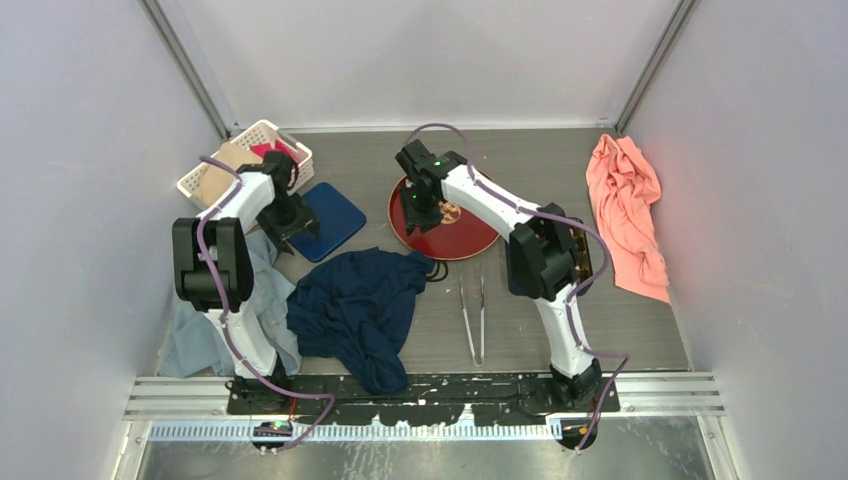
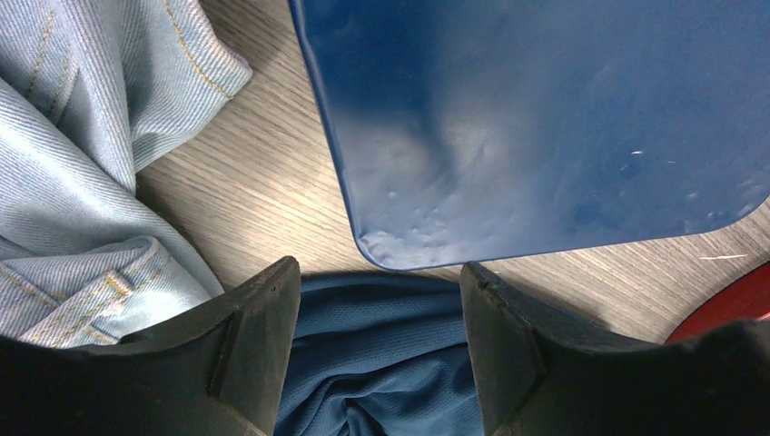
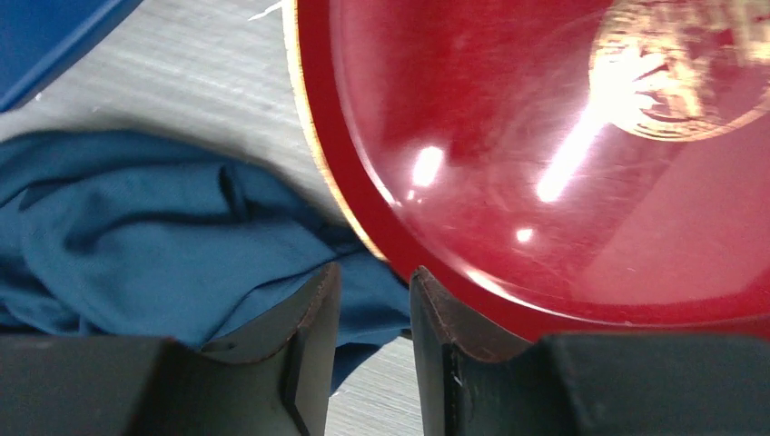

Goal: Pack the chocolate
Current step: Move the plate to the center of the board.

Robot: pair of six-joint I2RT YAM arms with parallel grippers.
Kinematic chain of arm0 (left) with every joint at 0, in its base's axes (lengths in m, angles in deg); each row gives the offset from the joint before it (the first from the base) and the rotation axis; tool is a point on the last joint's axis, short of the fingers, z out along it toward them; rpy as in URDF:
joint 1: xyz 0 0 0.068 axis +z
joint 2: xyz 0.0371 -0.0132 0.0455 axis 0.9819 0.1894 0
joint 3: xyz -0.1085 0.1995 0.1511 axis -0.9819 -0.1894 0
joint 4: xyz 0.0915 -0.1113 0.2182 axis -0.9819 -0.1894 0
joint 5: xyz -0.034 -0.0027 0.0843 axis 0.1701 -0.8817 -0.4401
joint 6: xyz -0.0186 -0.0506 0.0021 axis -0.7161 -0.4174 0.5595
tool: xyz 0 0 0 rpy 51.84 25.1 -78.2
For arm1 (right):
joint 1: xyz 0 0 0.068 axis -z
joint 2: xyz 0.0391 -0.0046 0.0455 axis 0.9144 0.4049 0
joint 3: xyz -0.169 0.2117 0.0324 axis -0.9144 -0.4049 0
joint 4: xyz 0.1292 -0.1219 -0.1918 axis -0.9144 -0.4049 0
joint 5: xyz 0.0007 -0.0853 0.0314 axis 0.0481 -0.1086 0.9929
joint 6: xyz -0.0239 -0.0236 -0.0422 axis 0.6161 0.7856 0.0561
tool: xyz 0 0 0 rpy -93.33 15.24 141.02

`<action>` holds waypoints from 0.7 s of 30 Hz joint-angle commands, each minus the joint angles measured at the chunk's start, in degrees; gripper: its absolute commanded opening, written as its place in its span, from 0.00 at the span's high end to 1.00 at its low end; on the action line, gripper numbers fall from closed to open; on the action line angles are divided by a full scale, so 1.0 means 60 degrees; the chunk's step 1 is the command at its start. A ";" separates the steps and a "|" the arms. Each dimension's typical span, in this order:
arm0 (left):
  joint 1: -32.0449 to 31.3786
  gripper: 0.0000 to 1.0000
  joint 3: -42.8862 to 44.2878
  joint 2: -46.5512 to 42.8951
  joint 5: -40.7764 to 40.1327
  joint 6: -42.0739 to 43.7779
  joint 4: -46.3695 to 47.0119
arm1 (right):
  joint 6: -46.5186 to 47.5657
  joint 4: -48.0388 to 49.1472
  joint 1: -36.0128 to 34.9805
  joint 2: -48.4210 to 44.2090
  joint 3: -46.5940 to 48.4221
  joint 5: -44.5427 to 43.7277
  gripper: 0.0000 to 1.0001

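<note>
Nearest the arm bases, a pair of metal tongs lies on the grey wood bench, not touching anything. Just left of the tongs is a crumpled navy cloth. Further left, a pale denim garment is bunched under the left arm.

A little beyond, the left pincer hangs over the edge of the navy cloth, near the corner of a flat blue square panel. Its jaws are spread wide and hold nothing. The panel's upper face is smooth, and no compartments show, so it may be a lid or a closed box.

To the right, the right pincer sits low at the near-left rim of a round red tray with a gold emblem. Its jaws are drawn close together with a narrow gap. The navy cloth and a strip of the bench show through that gap, and the tray's rim lies just past the fingertips. Nothing is seen clamped.

Further back, a salmon-pink cloth lies by the right wall. A white mesh basket stands in the far left corner with some items inside.

Some chocolate can be seen in the top view. The part of the tray that shows is bare, and the blue panel carries nothing. Judged from this, no packing shows as done. The candy is in an open dark blue box right of the tongs, partly hidden under the right arm. Almost the whole task looks to be left.
</note>
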 commanded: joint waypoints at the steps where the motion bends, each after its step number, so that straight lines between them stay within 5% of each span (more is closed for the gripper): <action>1: 0.0066 0.35 -0.0109 -0.0192 0.0168 -0.0224 0.0688 | 0.0632 0.0204 -0.0437 0.0482 0.0783 0.0862 0.62; 11: 0.0474 0.36 -0.0108 -0.0048 0.0299 -0.0017 0.0628 | 0.0334 -0.0240 -0.0848 0.2716 0.3431 0.1287 0.62; 21: 0.0749 0.35 -0.0129 -0.0061 0.0186 0.0044 0.0877 | -0.0648 -0.0352 -0.0161 0.3242 0.3755 -0.1358 0.62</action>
